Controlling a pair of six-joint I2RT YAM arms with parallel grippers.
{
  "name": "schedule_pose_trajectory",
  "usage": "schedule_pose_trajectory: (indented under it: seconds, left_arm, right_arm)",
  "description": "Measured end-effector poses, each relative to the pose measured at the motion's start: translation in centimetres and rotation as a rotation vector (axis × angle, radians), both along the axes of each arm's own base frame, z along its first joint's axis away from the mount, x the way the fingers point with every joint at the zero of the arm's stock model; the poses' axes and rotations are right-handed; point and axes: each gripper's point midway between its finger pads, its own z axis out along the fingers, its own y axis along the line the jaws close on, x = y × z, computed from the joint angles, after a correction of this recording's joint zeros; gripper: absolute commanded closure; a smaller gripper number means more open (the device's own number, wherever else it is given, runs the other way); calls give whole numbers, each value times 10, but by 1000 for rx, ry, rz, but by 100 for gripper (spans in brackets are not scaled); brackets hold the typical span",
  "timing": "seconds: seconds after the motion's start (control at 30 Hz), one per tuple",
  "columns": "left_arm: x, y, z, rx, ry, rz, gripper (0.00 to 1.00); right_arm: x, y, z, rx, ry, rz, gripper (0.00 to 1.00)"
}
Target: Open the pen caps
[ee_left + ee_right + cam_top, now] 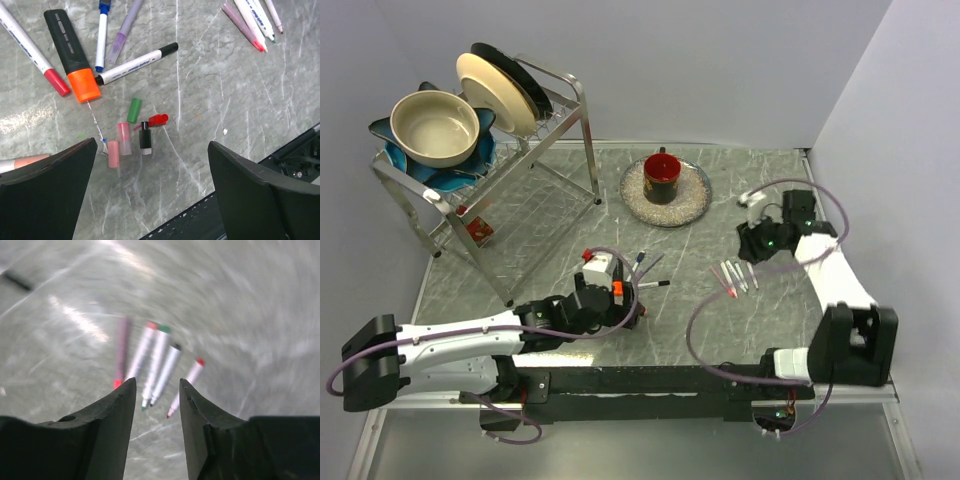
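A silver wire dish rack (pixel 590 150) is seen at the upper left of the top view, on a grey marbled tabletop (pixel 550 250). On it, a beige ceramic bowl (pixel 435 128) is nested in a blue dish (pixel 400 160), beside an upright cream plate (pixel 495 92) and black plate (pixel 527 82). At upper centre, a dark red mug (pixel 662 177) is set on a round speckled plate (pixel 696 195).

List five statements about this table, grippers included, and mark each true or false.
1. The left gripper stands wide open, holding nothing. True.
2. A green cap lies loose on the table. True.
3. The red mug sits in the dish rack. False: it stands on a round plate on the table.
4. The right gripper grips a pen. False: its jaws are apart and empty, and the pens lie on the table beyond it.
5. A red cap lies close to a black cap. True.
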Motion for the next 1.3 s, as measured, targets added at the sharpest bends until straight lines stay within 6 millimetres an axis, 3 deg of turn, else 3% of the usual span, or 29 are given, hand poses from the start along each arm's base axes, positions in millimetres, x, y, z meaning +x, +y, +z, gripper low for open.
schedule_pose_trajectory:
  seconds: [0.07, 0.13, 0.2, 0.3, 0.43, 0.53, 0.83, 1.1, 1.3]
  left_arm:
    - [1, 4, -1, -28, 9, 6, 1]
    - [3, 8, -1, -62, 17, 14, 1]
    - [7, 11, 1, -98, 24, 25, 1]
    - [11, 16, 6, -139, 26, 53, 1]
    - [10, 22, 11, -186, 24, 72, 0]
    - [9, 29, 14, -218, 19, 94, 1]
    - [9, 49, 20, -288, -9, 153, 1]
    - [8, 53, 21, -307, -15, 167, 1]
    - [8, 54, 19, -304, -13, 167, 1]
  right_arm:
    - [-12, 32, 11, -15, -95, 208, 27]
    - [-31, 62, 15, -33, -177, 425, 21]
    - [-48, 87, 14, -55, -246, 631, 22]
    - [-57, 116, 12, -64, -264, 804, 30]
    - [-46, 152, 5, -91, -218, 928, 35]
    - [-42, 177, -14, -140, -168, 997, 40]
    - [-54, 210, -70, -264, 8, 1057, 48]
    - [-48, 219, -88, -330, 40, 1026, 49]
    - [-46, 222, -95, -362, 43, 1016, 61]
